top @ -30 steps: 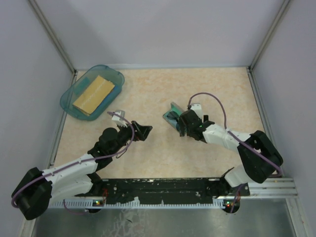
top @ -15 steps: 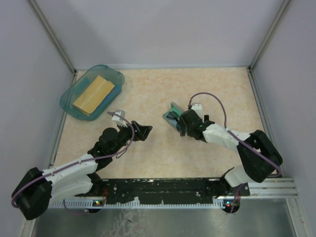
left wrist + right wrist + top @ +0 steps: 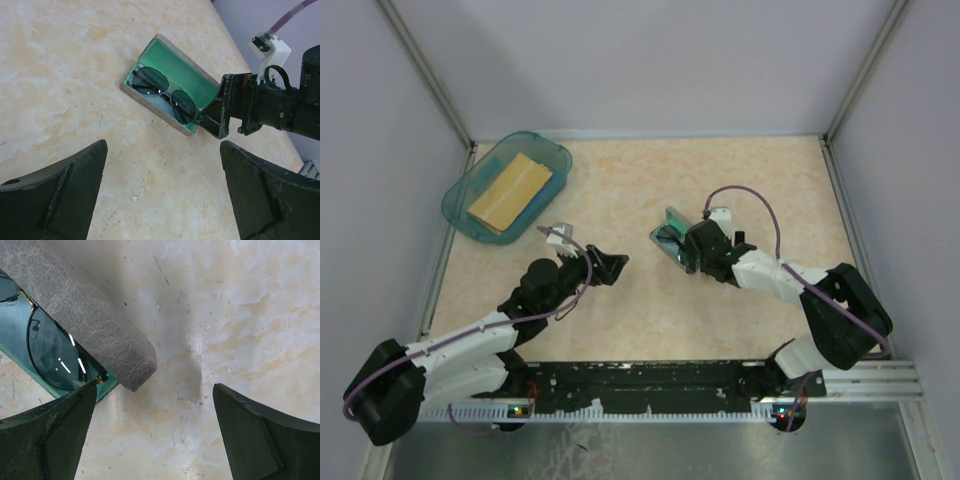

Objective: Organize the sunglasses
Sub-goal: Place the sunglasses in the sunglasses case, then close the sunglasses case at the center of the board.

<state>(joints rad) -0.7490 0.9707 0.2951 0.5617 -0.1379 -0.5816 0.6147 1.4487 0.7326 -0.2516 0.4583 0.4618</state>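
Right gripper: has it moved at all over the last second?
Yes, slightly: the right gripper has slid toward the right edge of the table, away from the glasses case, which stayed put and shows more green lining.

No lettering, brand, number or sign can be read anywhere: not on the grey rectangular case with green lining [image 3: 176, 60], the dark wire-framed sunglasses [image 3: 165, 91] or the translucent teal plastic tray [image 3: 457, 205].

Bare table [image 3: 620, 190] between left gripper [image 3: 162, 190] and case [image 3: 150, 102]: free passage. Right gripper [image 3: 150, 435] crowds case's end; raised lid [image 3: 95, 325] blocks side away from left gripper. Tray [image 3: 485, 170] off in far-left corner.
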